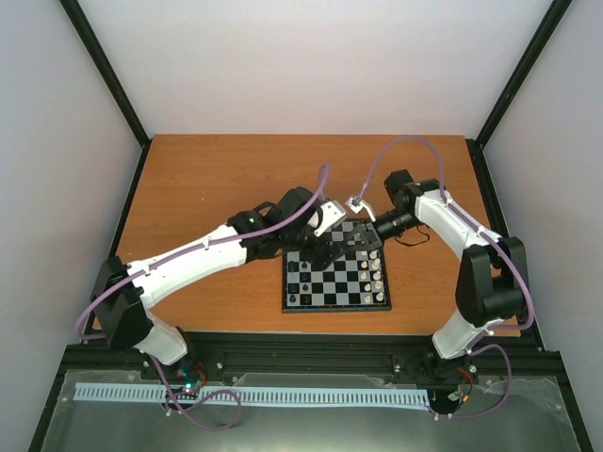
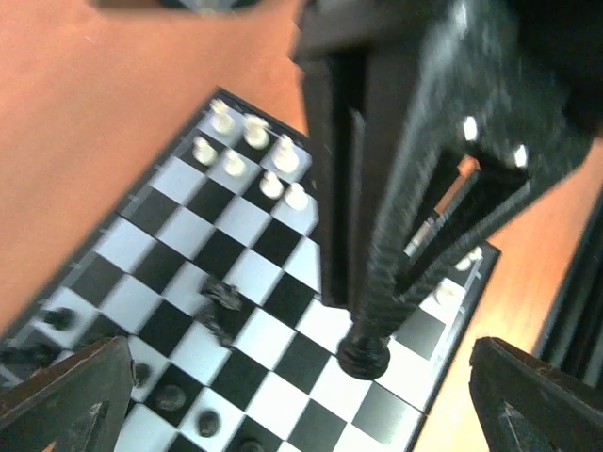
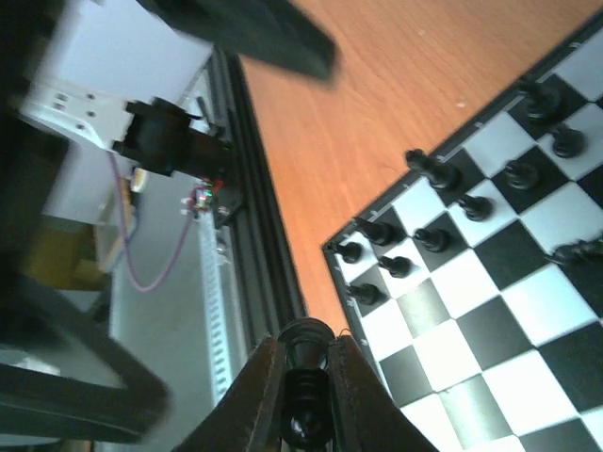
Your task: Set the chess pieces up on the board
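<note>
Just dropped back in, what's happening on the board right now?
The right gripper is pinching a black chess piece between its fingers, above the board. The left gripper hangs over the board, wide open and empty. White pieces line one edge and black pieces the opposite edge, so the setup isn't finished.

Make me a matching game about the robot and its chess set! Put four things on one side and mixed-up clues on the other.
Things:
1. left gripper
2. right gripper
3. white pieces
4. table

Clues:
A. orange-brown wood
B. pinching a black piece
C. wide open, holding nothing
D. standing along one edge of the board

Pairs: 1-C, 2-B, 3-D, 4-A.
</note>
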Available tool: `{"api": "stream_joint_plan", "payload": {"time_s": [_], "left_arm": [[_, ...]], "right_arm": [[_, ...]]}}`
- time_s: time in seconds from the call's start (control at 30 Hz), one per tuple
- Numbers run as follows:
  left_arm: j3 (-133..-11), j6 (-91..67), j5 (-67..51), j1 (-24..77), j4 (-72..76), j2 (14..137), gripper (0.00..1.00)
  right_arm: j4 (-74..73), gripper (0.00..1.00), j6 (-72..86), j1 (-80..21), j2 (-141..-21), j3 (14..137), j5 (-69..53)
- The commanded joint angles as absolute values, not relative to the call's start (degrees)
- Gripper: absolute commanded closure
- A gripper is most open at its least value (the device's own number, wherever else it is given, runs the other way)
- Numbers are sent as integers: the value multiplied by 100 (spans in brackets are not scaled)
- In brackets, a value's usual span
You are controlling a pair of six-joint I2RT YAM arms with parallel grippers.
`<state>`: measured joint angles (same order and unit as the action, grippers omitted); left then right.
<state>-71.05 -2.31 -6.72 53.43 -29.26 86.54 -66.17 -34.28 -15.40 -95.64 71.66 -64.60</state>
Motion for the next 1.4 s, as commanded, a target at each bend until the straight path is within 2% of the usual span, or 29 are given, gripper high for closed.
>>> {"api": "stream_joint_plan", "payload": {"time_s": [0.0, 0.3, 0.4, 0.6, 0.83, 1.1, 1.37], "left_arm": [[-8106, -141, 411, 5398, -3784, 8709, 0], [-9025, -553, 2438, 4792, -3772, 8784, 0], [-8887, -924, 2041, 4161, -3810, 8630, 0], [-7721, -1402, 1238, 3238, -3087, 8070, 0], [-7715, -1509, 1012, 2720, -3087, 8086, 0], [-7693, -1478, 1223, 2522, -3112, 7891, 0], [-7657, -1439, 1326, 2522, -3098, 7784, 0]], "right_arm": [[-5664, 96, -2876, -1550, -9054, 6928, -5662], [-5257, 96, -2725, -1708, -8793, 7278, -4088], [-5208, 96, -2732, -1911, -8844, 7495, -3568], [-5087, 96, -2755, -2505, -9149, 7887, -2700], [-5160, 96, -2747, -3210, -9955, 8694, -2202], [-5485, 95, -2885, -3945, -10948, 9646, -1743], [-5583, 95, -2931, -4272, -11536, 9918, -1536]]}}
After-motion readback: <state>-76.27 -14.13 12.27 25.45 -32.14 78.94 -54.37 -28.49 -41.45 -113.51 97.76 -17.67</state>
